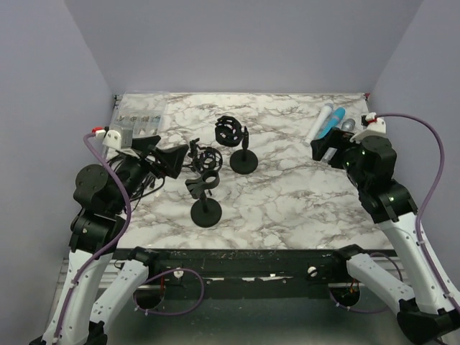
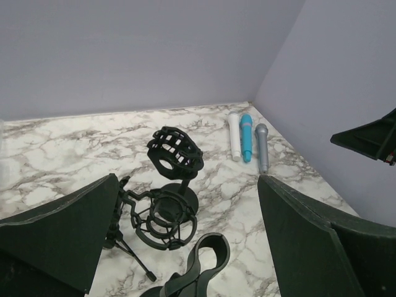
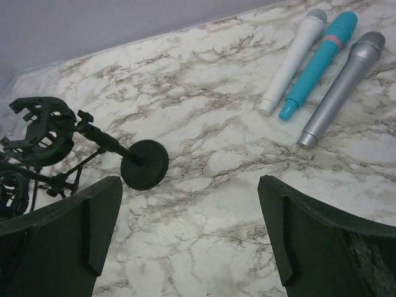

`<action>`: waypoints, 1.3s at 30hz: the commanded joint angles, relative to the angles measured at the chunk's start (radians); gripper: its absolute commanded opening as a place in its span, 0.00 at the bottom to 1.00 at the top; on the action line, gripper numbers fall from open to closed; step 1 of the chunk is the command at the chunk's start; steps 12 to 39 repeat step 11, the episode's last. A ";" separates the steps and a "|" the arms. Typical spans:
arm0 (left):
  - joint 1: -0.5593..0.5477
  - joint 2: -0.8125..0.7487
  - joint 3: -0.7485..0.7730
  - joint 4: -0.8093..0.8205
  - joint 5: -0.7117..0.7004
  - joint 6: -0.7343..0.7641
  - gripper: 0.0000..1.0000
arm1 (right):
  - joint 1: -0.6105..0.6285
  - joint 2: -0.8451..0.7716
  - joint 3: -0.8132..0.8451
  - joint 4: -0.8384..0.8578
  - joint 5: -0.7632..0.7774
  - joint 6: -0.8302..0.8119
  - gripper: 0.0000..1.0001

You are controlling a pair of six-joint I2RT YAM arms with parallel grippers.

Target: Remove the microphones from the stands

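Observation:
Three microphones lie side by side on the marble table at the back right: white (image 1: 318, 123) (image 3: 291, 62), blue (image 1: 331, 120) (image 3: 318, 65) and grey (image 1: 348, 126) (image 3: 341, 90). Three black stands are at mid-table: a round-base stand with a shock mount (image 1: 230, 132) (image 2: 175, 151), a tripod shock mount (image 1: 203, 158) (image 2: 159, 219), and a clip stand (image 1: 205, 212) (image 2: 207, 260). All their holders are empty. My left gripper (image 1: 169, 159) (image 2: 187, 179) hangs open just left of the stands. My right gripper (image 1: 327, 149) (image 3: 189, 180) is open over bare table near the microphones.
A clear plastic box (image 1: 140, 122) sits at the back left corner. Lilac walls close the table at the back and both sides. The round stand base (image 3: 144, 164) lies left of my right gripper. The right gripper's finger (image 2: 371, 136) shows in the left wrist view.

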State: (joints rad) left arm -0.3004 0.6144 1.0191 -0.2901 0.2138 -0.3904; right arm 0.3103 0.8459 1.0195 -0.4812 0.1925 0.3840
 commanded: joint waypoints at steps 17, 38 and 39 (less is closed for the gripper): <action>0.006 -0.068 -0.038 0.081 -0.037 0.041 0.99 | 0.001 -0.102 -0.036 -0.006 0.091 -0.032 1.00; 0.006 -0.068 -0.038 0.081 -0.037 0.041 0.99 | 0.001 -0.102 -0.036 -0.006 0.091 -0.032 1.00; 0.006 -0.068 -0.038 0.081 -0.037 0.041 0.99 | 0.001 -0.102 -0.036 -0.006 0.091 -0.032 1.00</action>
